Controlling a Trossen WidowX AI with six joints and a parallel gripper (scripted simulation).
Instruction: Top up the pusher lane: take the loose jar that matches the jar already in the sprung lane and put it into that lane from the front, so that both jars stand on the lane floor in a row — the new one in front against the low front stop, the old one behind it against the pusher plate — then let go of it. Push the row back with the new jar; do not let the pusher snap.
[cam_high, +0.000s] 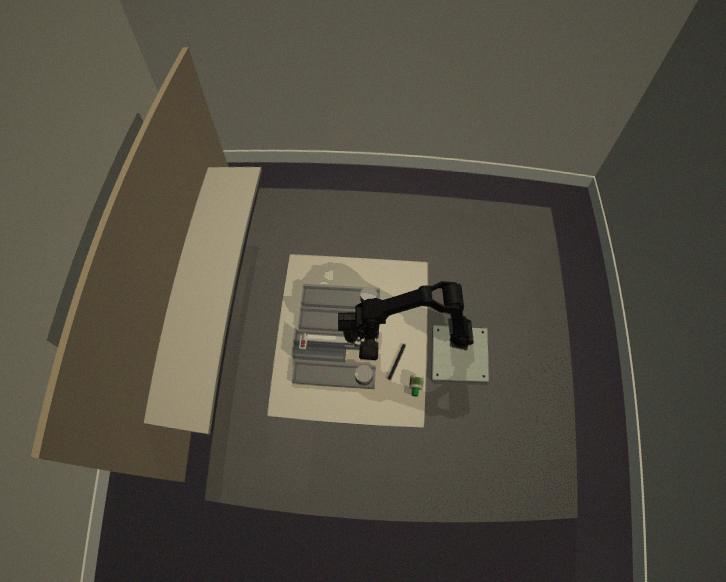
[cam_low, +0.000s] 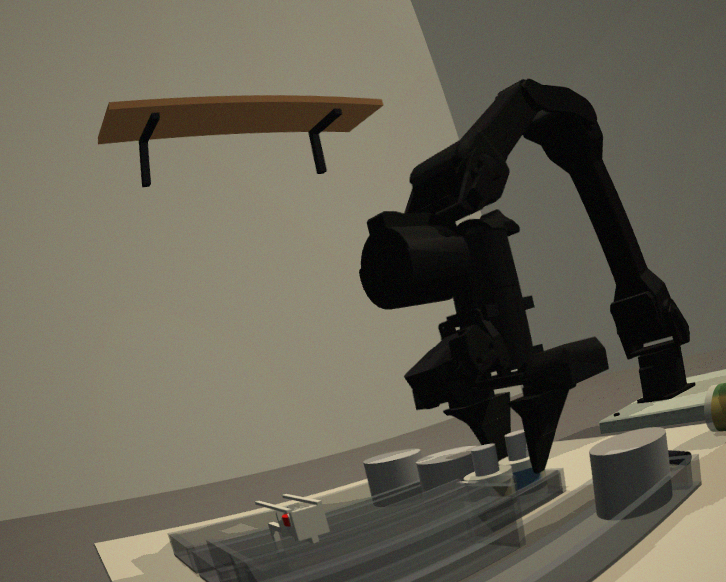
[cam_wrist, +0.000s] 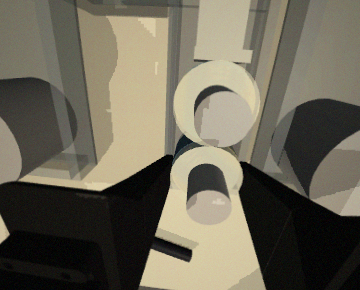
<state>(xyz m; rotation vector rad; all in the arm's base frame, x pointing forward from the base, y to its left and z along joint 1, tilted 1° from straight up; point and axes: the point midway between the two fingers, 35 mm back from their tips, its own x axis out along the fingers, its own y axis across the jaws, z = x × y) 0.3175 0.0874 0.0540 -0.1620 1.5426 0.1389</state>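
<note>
My gripper (cam_low: 521, 463) (cam_wrist: 204, 164) is shut on the blue jar with a white shoulder and grey cap (cam_low: 516, 446) (cam_wrist: 208, 207), at the front end of the sprung lane (cam_wrist: 172, 95). The old jar (cam_low: 484, 459) (cam_wrist: 225, 119), also pale-shouldered and grey-capped, stands directly behind it; the two look in contact or nearly so. Behind the old jar is the white pusher plate (cam_wrist: 223, 56). The white pusher piece with a red mark (cam_high: 303, 342) (cam_low: 309, 522) is at the lane's rear. Both jars look upright. The low front stop and the held jar's base are hidden.
Neighbouring lanes hold wide grey cylinders (cam_high: 363, 374) (cam_low: 630, 475) (cam_wrist: 37, 120), close on both sides of the fingers. A black rod (cam_high: 396, 361) (cam_wrist: 172, 249) and a green-capped jar (cam_high: 415, 383) (cam_low: 719, 407) lie in front of the lanes.
</note>
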